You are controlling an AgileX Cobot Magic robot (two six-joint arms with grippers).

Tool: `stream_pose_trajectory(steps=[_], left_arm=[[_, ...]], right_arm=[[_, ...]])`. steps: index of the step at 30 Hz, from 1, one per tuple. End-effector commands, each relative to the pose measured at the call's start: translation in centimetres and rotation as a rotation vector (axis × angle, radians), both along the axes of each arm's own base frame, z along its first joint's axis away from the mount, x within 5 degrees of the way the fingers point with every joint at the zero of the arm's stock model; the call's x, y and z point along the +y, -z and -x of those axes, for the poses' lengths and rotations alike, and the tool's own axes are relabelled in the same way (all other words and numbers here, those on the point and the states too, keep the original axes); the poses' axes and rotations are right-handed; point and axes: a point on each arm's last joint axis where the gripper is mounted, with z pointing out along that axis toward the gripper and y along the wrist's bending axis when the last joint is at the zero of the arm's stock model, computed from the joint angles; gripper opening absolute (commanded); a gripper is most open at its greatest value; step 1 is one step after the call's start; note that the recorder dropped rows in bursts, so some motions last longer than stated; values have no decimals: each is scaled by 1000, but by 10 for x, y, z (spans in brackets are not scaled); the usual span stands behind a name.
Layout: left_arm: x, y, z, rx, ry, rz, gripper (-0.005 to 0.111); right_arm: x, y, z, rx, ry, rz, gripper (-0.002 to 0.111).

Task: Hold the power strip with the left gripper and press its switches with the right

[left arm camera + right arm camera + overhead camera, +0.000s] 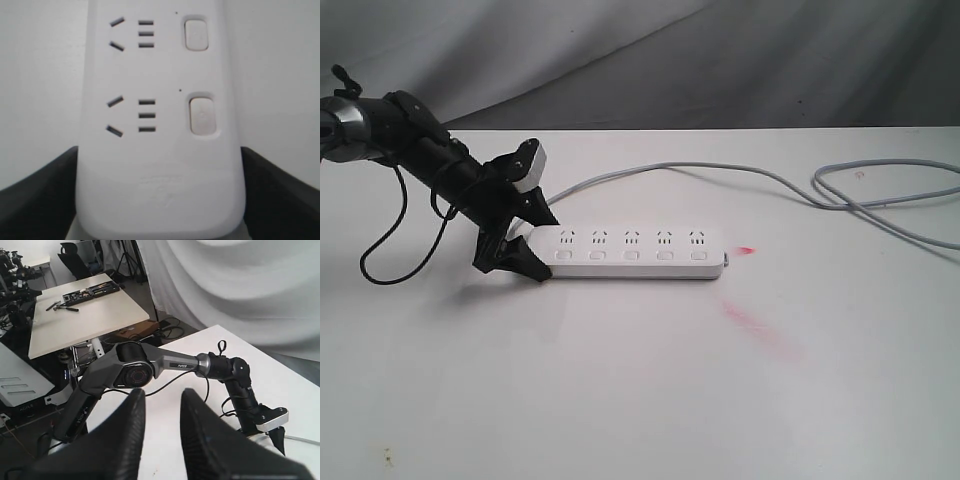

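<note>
Grey cloth point(720, 60), softly creased, hangs behind a matte white tabletop point(620, 400). At its middle lies the long flat white plastic power strip point(650, 243) with rounded ends, set lengthwise left to right, smooth and faintly glossy. Its five small rounded-square white switches point(631, 256) run along the near edge, one under each group of slots. A thin grey cord point(740, 175) curves and loops over the far right of the tabletop (where it joins the bar I cannot tell).

The black two-fingered left hand point(538, 248) straddles the strip's left end. Its angular matte fingers point(40, 195) press against both long edges with no gap showing, clamped across the width. The black right hand point(162, 396) is up off the tabletop, its broad rounded tips drawn nearly together with a narrow slit between, holding nothing. A pinkish-red smear point(760, 325) marks the tabletop near the strip's right end.
</note>
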Motion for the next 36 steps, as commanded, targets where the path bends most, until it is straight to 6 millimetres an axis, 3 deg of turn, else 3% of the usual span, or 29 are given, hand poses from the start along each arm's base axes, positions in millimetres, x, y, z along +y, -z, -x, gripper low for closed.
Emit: stream_pose_trajectory(steps=[1,10,14,19,21,25,28,31,36], left_arm=[[-1,-1,1,7,5,-1,26],[-1,-1,1,7,5,-1,26],[-1,-1,1,7,5,-1,26],[-1,-1,1,7,5,-1,26],[-1,-1,1,7,5,-1,26],[-1,-1,1,7,5,-1,26],[-1,-1,0,5,4,-2,26],[-1,-1,0,5,4,-2,26],[-1,-1,0,5,4,-2,26]], right_arm=[[0,0,0,5,-2,-8,23],[-2,1,1,-37,2,27,23],[-19,-18,8,-245,290,17,23],[-59,-51,45,-537,728,-45,23],[-72,-52,53,-535,855,-15,23],[-86,-31,46,-260,1039,-227,23],[-85,-15,44,-234,1031,-298,23],[-91,0,53,-358,1075,-126,23],[-107,47,67,-507,1170,307,23]])
